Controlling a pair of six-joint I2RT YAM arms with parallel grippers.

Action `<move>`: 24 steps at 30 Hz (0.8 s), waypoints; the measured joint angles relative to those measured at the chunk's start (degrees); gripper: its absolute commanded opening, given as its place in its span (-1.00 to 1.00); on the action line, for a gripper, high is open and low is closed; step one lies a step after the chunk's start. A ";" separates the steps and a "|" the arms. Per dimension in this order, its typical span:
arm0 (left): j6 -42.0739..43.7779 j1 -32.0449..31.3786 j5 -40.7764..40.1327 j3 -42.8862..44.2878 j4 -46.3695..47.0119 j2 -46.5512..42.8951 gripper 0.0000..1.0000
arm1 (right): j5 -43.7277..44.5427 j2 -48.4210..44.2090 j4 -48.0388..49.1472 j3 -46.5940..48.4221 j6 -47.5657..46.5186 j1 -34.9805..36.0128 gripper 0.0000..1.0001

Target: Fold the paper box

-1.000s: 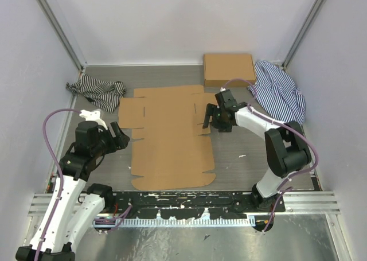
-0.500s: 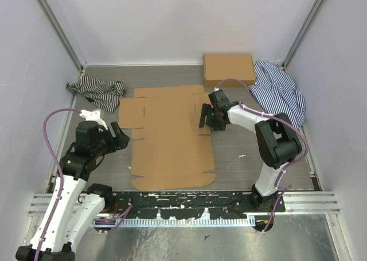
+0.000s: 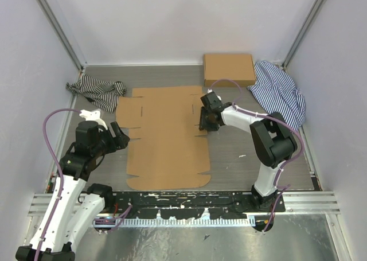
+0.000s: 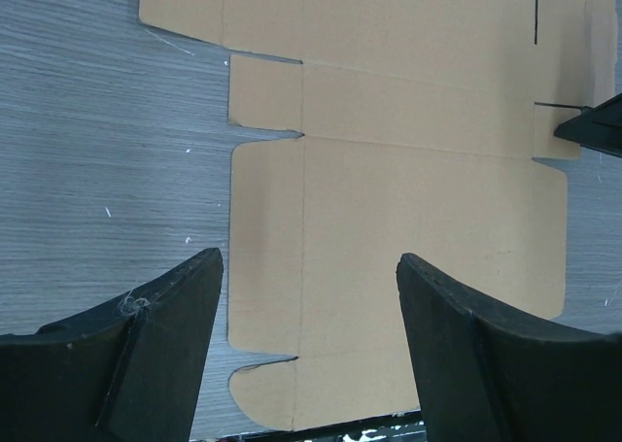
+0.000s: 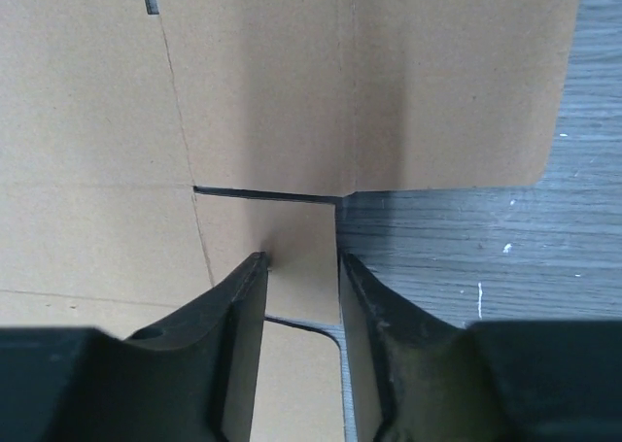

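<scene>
The paper box [image 3: 166,135] lies flat and unfolded on the grey table, a brown die-cut sheet with side flaps and slits. My right gripper [image 3: 205,122] is down at its right edge. In the right wrist view the gripper [image 5: 299,259] straddles a small side flap [image 5: 301,238]: one finger [image 5: 233,306] rests on the cardboard, the other [image 5: 374,306] sits at the flap's outer edge, and a gap remains between them. My left gripper [image 3: 121,139] hovers off the sheet's left side, wide open [image 4: 309,255] over the near left flaps [image 4: 262,267], holding nothing.
A neat closed cardboard box [image 3: 229,69] sits at the back right. Striped cloths lie at the back left [image 3: 96,90] and right [image 3: 279,92]. White walls with metal posts enclose the table. The right gripper's tip [image 4: 595,126] shows in the left wrist view.
My right gripper moved left onto the sheet's right flap and narrowed its jaws. The sheet slid slightly left. The left arm held still.
</scene>
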 measured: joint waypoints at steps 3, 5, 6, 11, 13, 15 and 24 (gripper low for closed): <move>-0.02 0.00 0.00 0.00 0.00 0.00 0.58 | 1.64 0.00 -0.81 0.15 0.02 0.87 -0.47; -0.02 0.00 0.00 0.00 0.00 -0.02 0.58 | 2.49 -0.04 -1.20 0.61 0.20 1.27 -0.55; -0.02 0.00 0.02 0.00 0.00 -0.02 0.58 | 2.82 -0.09 -1.29 0.87 0.24 1.36 -0.57; -0.02 0.00 0.02 0.00 0.00 -0.02 0.58 | 4.17 -2.21 -1.40 1.18 0.70 1.81 -0.60; -0.02 0.00 0.02 0.00 0.00 -0.02 0.58 | 4.55 -3.52 -1.62 1.18 0.81 1.97 -0.60; -0.02 0.00 0.02 0.00 0.00 -0.02 0.58 | 4.72 -4.81 -1.84 1.25 0.79 2.16 -0.60; -0.02 0.00 0.02 0.00 0.00 -0.02 0.59 | 5.84 -5.75 -3.45 3.89 1.14 3.50 0.31</move>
